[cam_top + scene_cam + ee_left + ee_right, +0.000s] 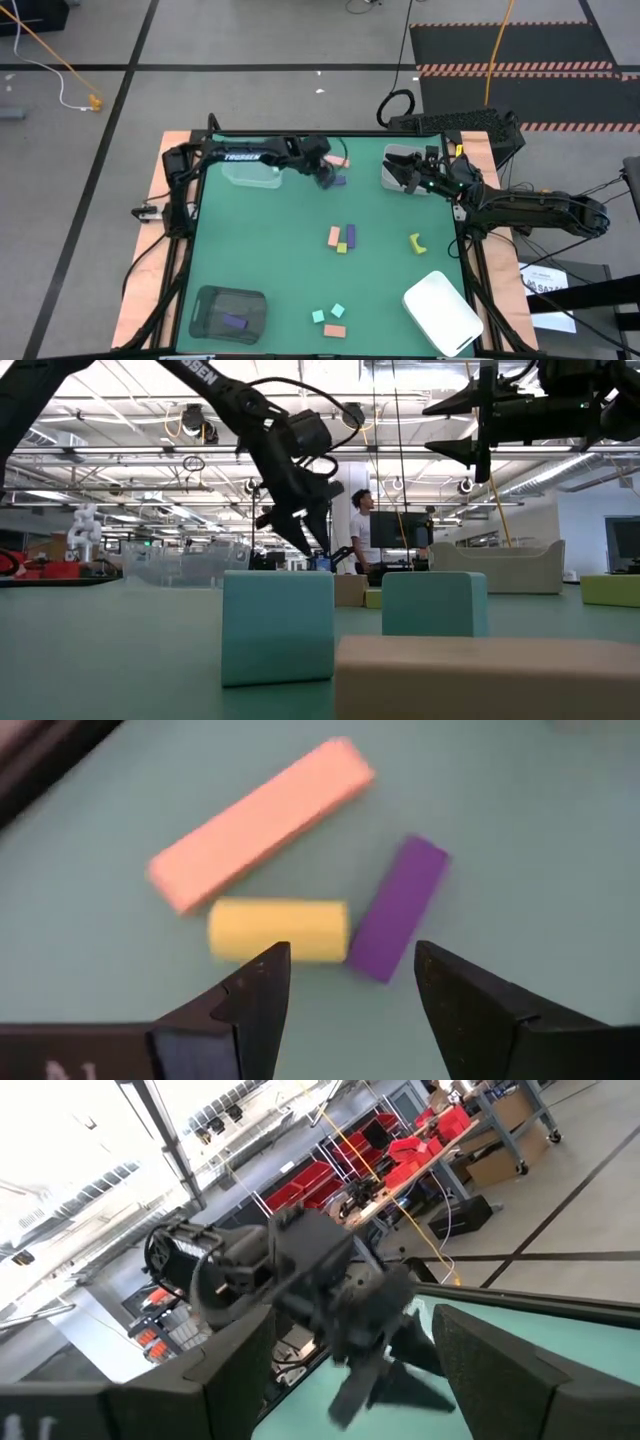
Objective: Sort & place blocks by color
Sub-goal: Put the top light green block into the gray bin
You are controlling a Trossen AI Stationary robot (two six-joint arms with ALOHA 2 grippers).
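My left gripper [327, 177] hangs open at the table's far middle, fingers slanting down, just above three blocks. In the left wrist view these are a salmon-pink bar [262, 822], a yellow-green block [278, 929] and a purple bar [399, 906], all flat on the green mat ahead of the fingers [350, 960]. The high view shows only the pink bar [339, 161] and the purple bar [341, 181]. My right gripper [404, 172] waits open, raised at the far right.
Mid-table lie a salmon [334, 236], a purple [350, 234], a yellow-green [342, 247] and a curved yellow-green block [417, 241]. Two teal [338, 310] and one salmon block [334, 330] lie near the front. Clear tray [250, 173], dark tray [212, 300], white tray [442, 312].
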